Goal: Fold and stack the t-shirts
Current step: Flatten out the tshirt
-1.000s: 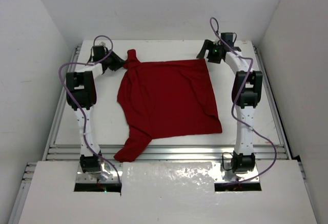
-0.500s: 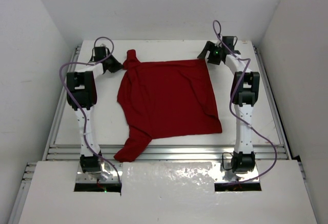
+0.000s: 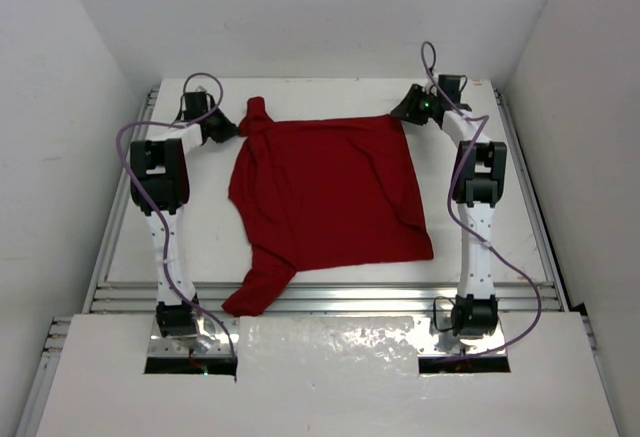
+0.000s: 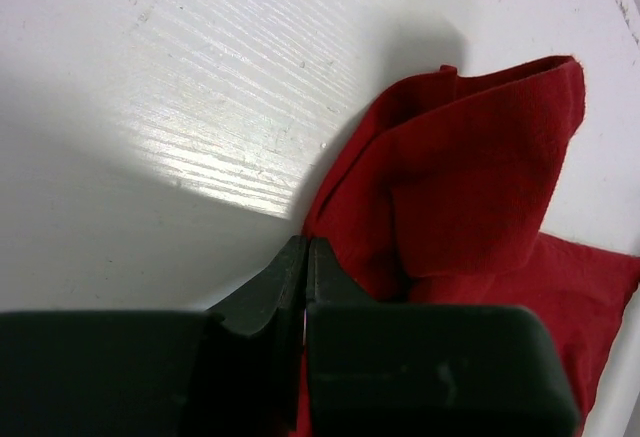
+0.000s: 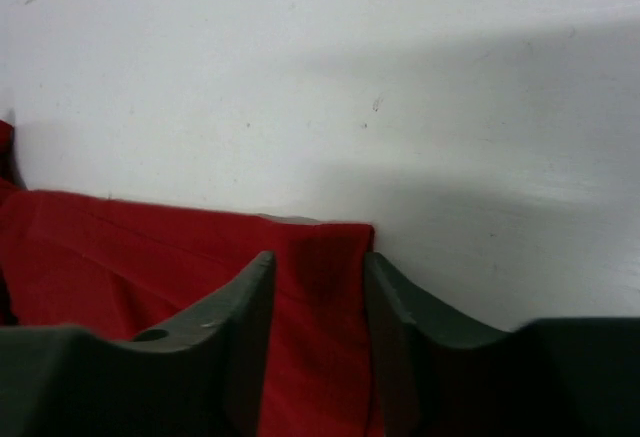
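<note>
A dark red t-shirt lies spread on the white table, with one sleeve reaching the near rail. At its far left corner, my left gripper is shut, the fingertips pinching the bunched cloth edge; a sliver of red shows between the jaws at the left gripper. At the far right corner sits my right gripper. In the right wrist view the right gripper stands open, its two fingers straddling the shirt's corner, with cloth in the gap between them.
White walls close in the table on the left, right and far sides. Aluminium rails run along the near edge, and the lower sleeve lies over them. A white cover sits in front of the arm bases.
My left gripper has shut on the shirt's far left edge. My right gripper has shifted slightly right, and its jaws have narrowed around the far right corner. The shirt lies as before.
</note>
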### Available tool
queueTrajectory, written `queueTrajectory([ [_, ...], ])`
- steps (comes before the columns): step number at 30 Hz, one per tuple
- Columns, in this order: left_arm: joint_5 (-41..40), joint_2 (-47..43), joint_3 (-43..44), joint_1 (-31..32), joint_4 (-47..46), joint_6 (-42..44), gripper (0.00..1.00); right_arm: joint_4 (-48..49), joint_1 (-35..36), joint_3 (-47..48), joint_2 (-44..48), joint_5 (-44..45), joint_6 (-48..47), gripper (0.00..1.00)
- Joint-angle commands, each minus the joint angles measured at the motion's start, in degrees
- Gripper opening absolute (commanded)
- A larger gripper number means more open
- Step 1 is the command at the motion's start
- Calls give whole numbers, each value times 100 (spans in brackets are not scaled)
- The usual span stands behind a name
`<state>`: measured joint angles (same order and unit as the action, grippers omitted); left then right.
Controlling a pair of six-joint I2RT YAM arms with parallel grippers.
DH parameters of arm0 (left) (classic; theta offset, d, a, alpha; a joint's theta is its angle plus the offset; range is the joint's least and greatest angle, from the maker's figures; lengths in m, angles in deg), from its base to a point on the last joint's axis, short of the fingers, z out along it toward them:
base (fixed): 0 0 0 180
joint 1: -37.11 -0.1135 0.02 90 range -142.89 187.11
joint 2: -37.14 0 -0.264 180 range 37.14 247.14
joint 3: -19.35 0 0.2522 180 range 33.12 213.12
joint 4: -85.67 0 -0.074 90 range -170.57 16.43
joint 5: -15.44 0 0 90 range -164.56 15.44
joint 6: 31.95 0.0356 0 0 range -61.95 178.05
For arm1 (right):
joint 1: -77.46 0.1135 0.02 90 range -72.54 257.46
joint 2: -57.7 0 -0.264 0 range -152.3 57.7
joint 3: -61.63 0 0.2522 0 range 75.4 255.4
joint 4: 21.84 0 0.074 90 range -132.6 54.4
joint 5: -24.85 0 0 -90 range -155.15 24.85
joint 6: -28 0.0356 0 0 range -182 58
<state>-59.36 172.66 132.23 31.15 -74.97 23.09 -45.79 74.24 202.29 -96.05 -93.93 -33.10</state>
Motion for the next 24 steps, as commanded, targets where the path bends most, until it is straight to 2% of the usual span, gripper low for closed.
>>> queueTrajectory([
  [1,-114,-263,109,59,-147,42,0,97,6,73,-111,-260,45,43],
  [2,-79,-255,100,59,-156,33,0,79,15,47,-94,-225,1,38],
  [5,-26,-255,109,77,-200,42,0,-8,6,46,-93,-14,-78,15],
  [7,79,-263,100,95,-261,59,0,0,6,64,-93,65,-104,8],
  [8,123,-272,100,95,-331,68,0,44,6,73,-93,48,-113,0],
  [12,238,-569,117,95,-385,77,0,-35,76,109,195,-49,-104,0],
  [13,133,-667,152,112,-359,112,0,-26,111,-40,640,151,-148,0],
  [17,-193,-1246,670,156,343,341,0,825,348,-1900,2356,583,-122,0],
  [21,-219,-2027,960,209,739,480,0,984,673,-2702,3857,891,-96,0],
  [22,-202,-2143,996,244,740,507,0,984,674,-2835,3862,891,-61,0],
  [24,60,-2468,1049,262,907,560,0,984,735,-3169,4431,1049,-8,0],
])
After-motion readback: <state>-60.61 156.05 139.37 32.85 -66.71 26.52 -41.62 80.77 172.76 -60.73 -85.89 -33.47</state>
